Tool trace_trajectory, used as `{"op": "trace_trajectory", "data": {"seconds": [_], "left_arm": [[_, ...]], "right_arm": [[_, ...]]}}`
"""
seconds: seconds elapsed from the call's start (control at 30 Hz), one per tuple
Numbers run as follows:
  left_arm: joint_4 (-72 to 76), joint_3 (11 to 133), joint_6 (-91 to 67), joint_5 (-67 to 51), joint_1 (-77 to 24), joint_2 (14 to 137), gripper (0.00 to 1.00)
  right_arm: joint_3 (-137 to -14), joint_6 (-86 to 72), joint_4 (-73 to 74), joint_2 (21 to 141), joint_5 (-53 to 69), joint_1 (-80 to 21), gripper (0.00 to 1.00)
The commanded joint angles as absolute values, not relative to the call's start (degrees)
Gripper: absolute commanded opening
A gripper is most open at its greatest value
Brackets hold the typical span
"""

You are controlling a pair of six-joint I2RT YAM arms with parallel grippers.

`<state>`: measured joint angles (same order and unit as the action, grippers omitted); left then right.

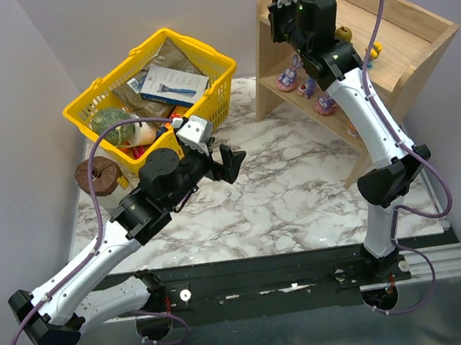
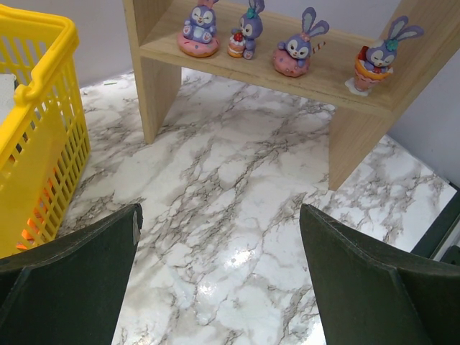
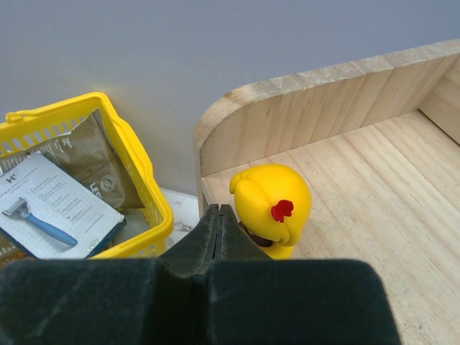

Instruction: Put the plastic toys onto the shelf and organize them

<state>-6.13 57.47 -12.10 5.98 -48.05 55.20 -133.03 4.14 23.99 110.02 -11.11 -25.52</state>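
Four purple long-eared plastic toys (image 2: 295, 52) stand in a row on the lower board of the wooden shelf (image 2: 154, 93); from above they show under the right arm (image 1: 326, 105). A round yellow toy with a red bow (image 3: 277, 205) stands at the left end of the top board (image 3: 359, 165), close to the side panel. My right gripper (image 3: 219, 215) is shut with nothing between its fingers, its tip just left of that toy. Two small round toys (image 1: 344, 35) sit further along the top board. My left gripper (image 2: 219, 223) hangs open over the marble table, facing the shelf.
A yellow basket (image 1: 89, 114) with grocery packets, a razor pack (image 3: 50, 208) and a green gourd (image 1: 111, 121) stands at the back left, close to the shelf's left side. A brown round object (image 1: 99, 176) sits by the basket's near corner.
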Motion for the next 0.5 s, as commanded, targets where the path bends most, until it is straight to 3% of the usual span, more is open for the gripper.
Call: {"op": "trace_trajectory", "data": {"seconds": [0.0, 0.2, 0.47], "left_arm": [[-5.8, 57.8, -12.7, 7.0, -47.8, 54.3, 0.99], [-5.6, 57.7, -12.7, 6.9, -47.8, 54.1, 0.99], [-5.8, 58.0, -12.9, 7.4, -47.8, 54.3, 0.99]], "right_arm": [[-135.2, 5.0, 22.9, 111.1, -13.3, -25.8, 0.01], [-135.1, 4.8, 23.5, 111.1, -12.3, -25.8, 0.01], [-134.3, 4.2, 24.4, 107.8, -1.9, -26.1, 0.02]]}}
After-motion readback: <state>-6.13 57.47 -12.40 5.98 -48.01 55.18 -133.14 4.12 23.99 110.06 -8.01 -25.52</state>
